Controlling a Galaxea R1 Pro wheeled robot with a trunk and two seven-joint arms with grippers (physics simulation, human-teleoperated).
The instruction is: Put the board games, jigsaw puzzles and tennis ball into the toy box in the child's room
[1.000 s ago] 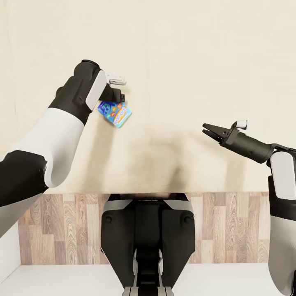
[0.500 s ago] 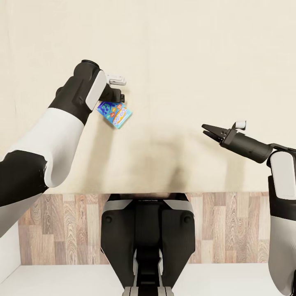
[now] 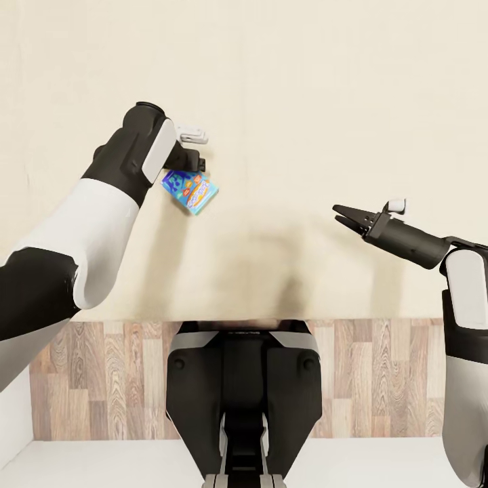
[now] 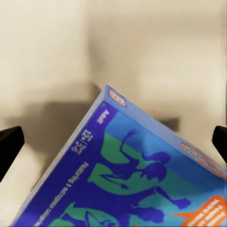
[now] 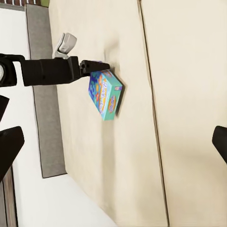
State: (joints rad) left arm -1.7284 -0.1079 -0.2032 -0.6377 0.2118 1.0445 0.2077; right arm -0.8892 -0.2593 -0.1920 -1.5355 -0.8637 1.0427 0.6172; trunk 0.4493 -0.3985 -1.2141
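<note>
Board game (image 3: 190, 190) position: lying on the beige mattress of the bed (image 3: 305, 102), beneath the open left gripper (image 3: 196, 163), not held. The left wrist view presents the blue printed face of the box (image 4: 127, 175) at close range, with its shadow on the mattress behind it. The right wrist view presents the same box (image 5: 105, 94) resting on the mattress surface by the tip of the dark left gripper (image 5: 92, 66), near the grey frame edge (image 5: 42, 109) of the bed. Right gripper (image 3: 341, 215) state: jaws slightly parted, nothing between them, poised over the mattress well apart from the box and nearer the bed edge that borders the wood-pattern floor (image 3: 379, 379). The robot trunk (image 3: 244, 393) stands at that same bed edge.
</note>
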